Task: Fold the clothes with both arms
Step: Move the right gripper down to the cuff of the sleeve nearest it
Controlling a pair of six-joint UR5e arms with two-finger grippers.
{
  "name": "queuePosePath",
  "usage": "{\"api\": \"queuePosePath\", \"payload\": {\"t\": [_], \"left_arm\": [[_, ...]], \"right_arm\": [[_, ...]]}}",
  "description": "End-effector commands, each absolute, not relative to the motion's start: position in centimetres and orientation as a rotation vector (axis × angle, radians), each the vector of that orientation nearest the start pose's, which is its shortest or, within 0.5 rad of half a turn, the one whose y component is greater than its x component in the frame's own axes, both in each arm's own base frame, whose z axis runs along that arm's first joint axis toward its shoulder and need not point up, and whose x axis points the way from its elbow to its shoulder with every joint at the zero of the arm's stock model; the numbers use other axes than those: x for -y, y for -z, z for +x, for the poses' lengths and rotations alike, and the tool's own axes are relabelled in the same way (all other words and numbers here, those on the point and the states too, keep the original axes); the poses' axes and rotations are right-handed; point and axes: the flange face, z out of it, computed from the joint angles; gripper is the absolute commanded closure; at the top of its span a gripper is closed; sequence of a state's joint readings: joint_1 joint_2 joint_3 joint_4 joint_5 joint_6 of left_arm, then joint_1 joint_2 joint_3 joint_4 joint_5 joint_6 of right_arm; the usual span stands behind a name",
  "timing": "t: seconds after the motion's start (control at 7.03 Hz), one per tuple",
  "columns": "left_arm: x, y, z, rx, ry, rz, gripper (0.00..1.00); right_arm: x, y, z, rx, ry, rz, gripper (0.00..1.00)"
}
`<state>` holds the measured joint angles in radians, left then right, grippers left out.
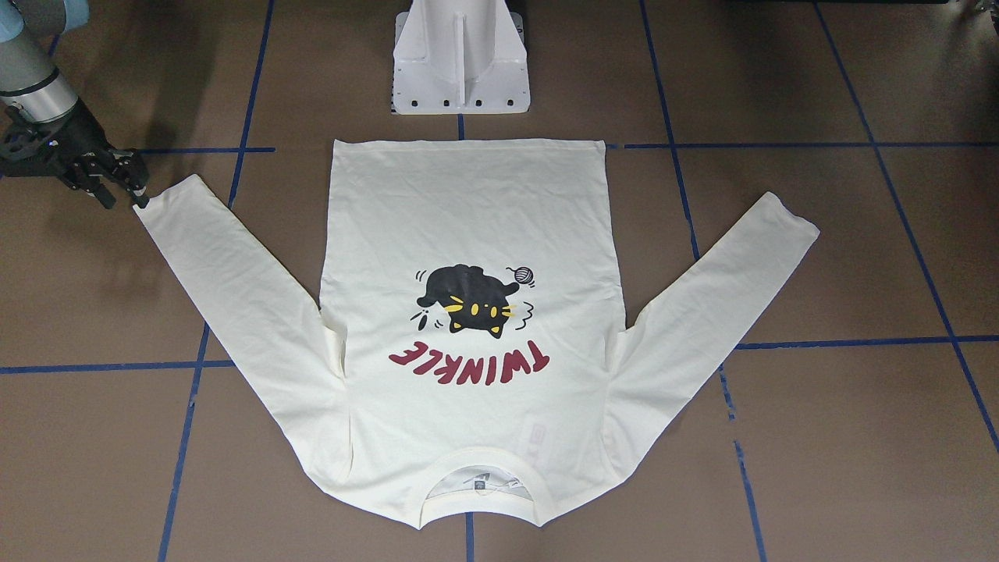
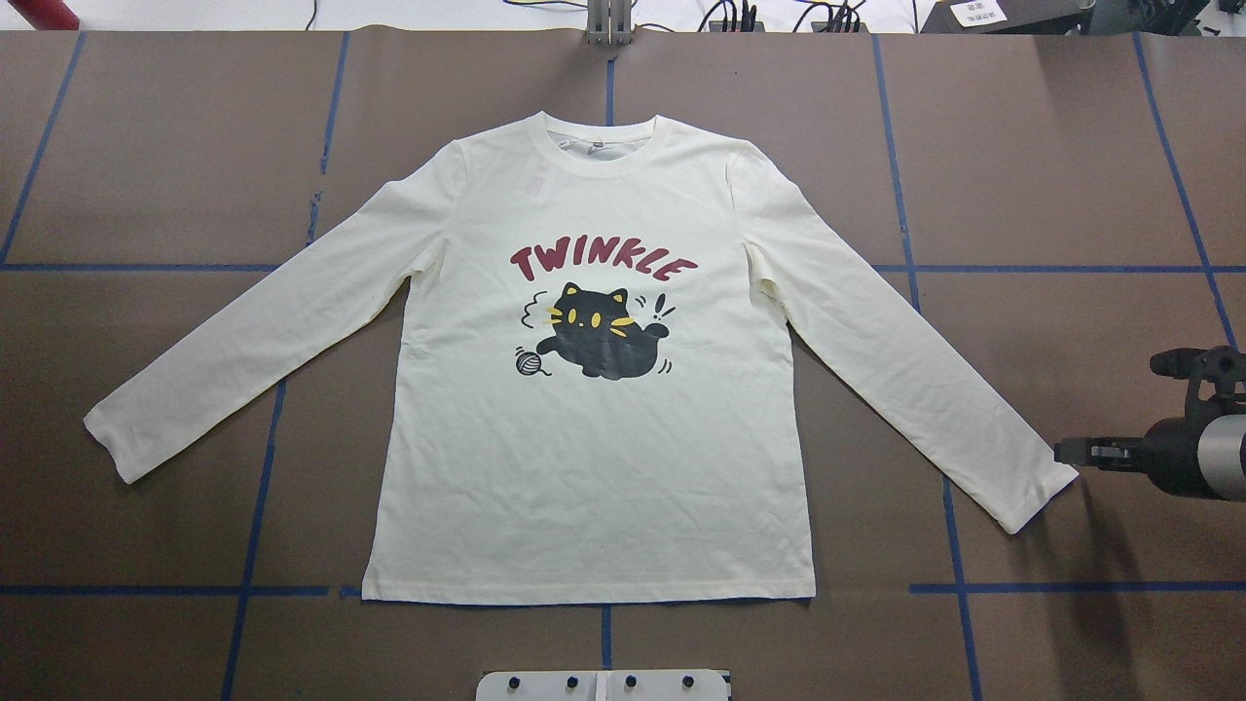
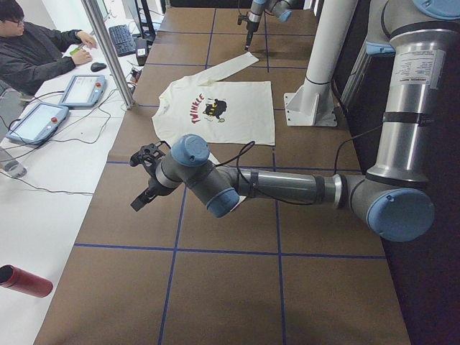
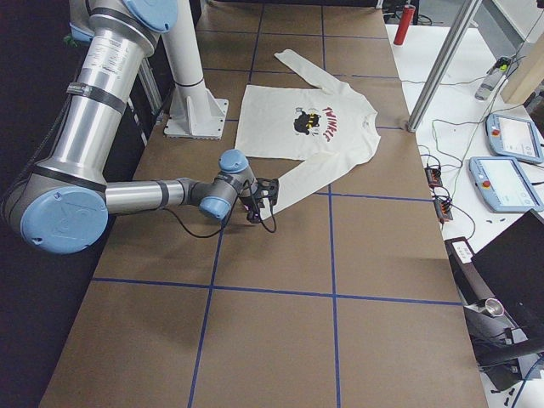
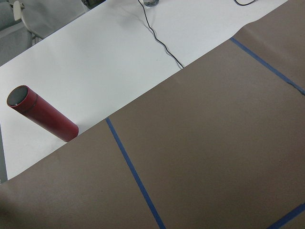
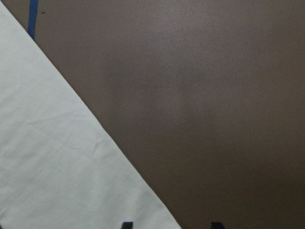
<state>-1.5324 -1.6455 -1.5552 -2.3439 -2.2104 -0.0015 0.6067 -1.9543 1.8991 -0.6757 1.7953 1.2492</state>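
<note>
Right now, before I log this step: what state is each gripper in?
Left gripper: open.
Right gripper: open, by the sleeve cuff.

The T-shirt (image 2: 594, 467) is soft matt cloth, faintly creased; the table (image 2: 1071, 146) wears matt brown paper; my right fingers (image 2: 1085, 453) look matt black.
</note>
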Motion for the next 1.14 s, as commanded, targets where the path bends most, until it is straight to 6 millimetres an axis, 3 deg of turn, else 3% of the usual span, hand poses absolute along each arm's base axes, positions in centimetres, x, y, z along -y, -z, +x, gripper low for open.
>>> {"api": "queuePosePath", "payload": {"t": [0.0, 0.57, 0.71, 1.0], "left_arm": [[55.2, -54.4, -5.3, -0.618, -0.299, 0.789, 0.00], [55.1, -54.5, -5.3, -0.617, -0.303, 0.791, 0.00], [55.1, -54.5, -5.3, -0.616, -0.304, 0.791, 0.00], [55.0, -54.6, -5.3, -0.616, -0.304, 0.788, 0.00]], "right_arm": [[30.1, -57.4, -25.1, 0.837, -0.161, 0.182, 0.38], [29.6, -58.7, -26.1, 0.813, -0.158, 0.180, 0.46], [29.6, -58.6, -26.3, 0.815, -0.159, 0.178, 0.53], [29.6, -58.1, -26.3, 0.852, -0.197, 0.177, 1.00]]}}
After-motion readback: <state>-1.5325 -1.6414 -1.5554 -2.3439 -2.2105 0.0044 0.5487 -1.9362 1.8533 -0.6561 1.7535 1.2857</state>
